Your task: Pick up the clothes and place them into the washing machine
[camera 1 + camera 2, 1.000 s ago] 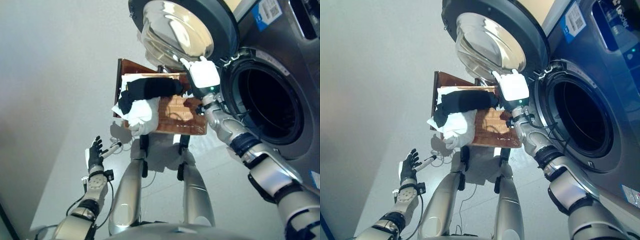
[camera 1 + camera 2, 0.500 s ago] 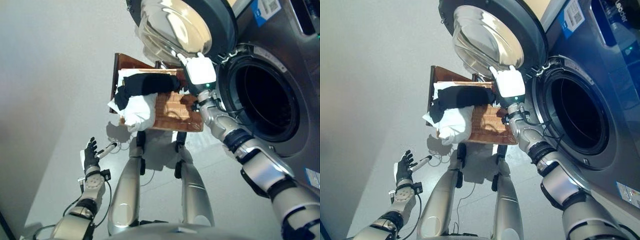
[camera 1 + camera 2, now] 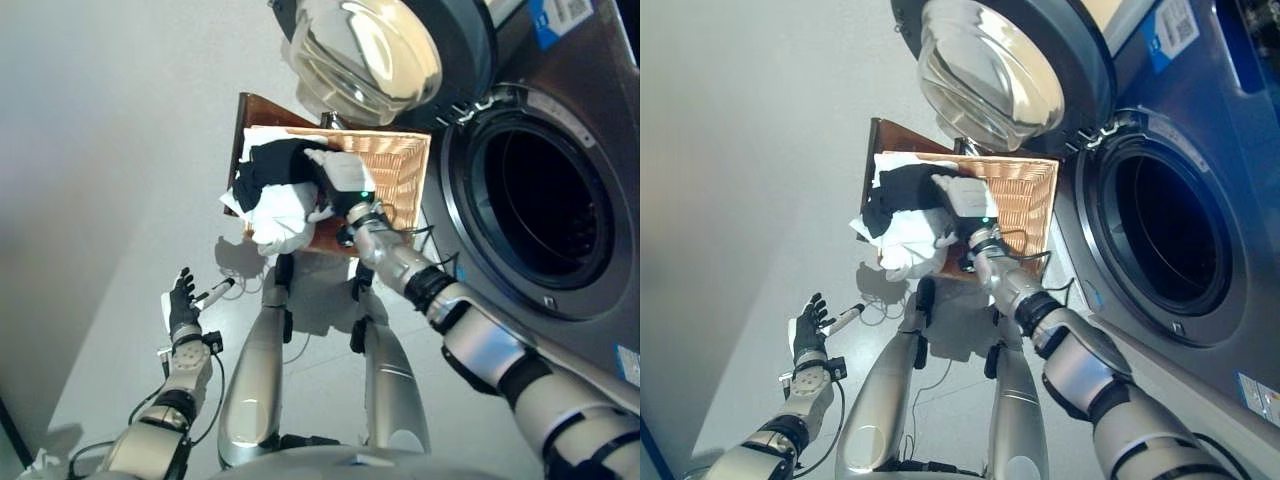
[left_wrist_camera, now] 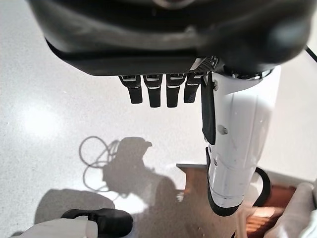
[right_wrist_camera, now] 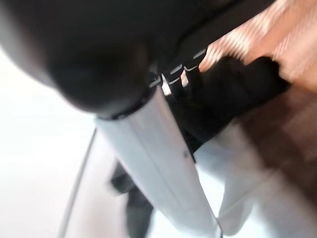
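The clothes, a black garment (image 3: 275, 165) lying over a white garment (image 3: 282, 212), are heaped at one end of a wicker basket (image 3: 400, 165) set on a wooden stool (image 3: 262, 110), just beside the washing machine (image 3: 580, 200). The machine's door (image 3: 375, 55) is swung wide, leaving the drum (image 3: 545, 205) free to receive them. The right hand (image 3: 340, 180) is laid on the heap, presumably to take hold; its fingers have not yet clenched. The left hand (image 3: 182, 300) is held low and apart, fingers straight and released, grasping nothing.
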